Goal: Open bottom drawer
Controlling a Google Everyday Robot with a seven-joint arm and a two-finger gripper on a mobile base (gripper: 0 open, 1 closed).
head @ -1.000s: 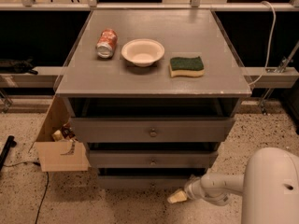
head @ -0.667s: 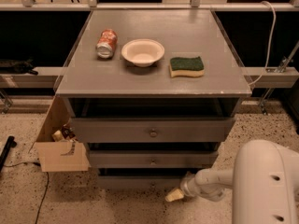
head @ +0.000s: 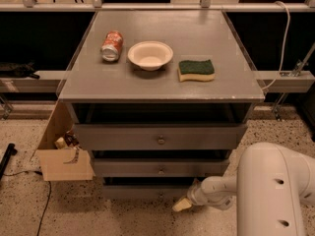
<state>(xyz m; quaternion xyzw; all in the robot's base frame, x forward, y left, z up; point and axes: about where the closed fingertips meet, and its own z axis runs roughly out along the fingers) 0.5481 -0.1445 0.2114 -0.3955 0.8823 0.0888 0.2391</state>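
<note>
The grey cabinet has three drawer fronts. The bottom drawer [head: 142,191] is the lowest and shallowest front, just above the speckled floor, and it looks closed. I cannot make out its knob. My gripper [head: 180,205] is low at the drawer's lower right, its pale tip pointing left and down near the floor. It sits just in front of the drawer's bottom edge. The white arm [head: 216,193] covers the drawer's right end.
The mid drawer [head: 160,167] and the top drawer [head: 160,137] sit above, each with a small knob. On the cabinet top lie a can [head: 111,45], a white bowl [head: 150,54] and a green sponge [head: 196,70]. An open cardboard box [head: 64,163] stands at the left. My white arm housing [head: 275,191] fills the lower right.
My gripper has crept slightly left along the foot of the cabinet. The white arm housing has moved left and now fills more of the view. The drawers have not moved.
</note>
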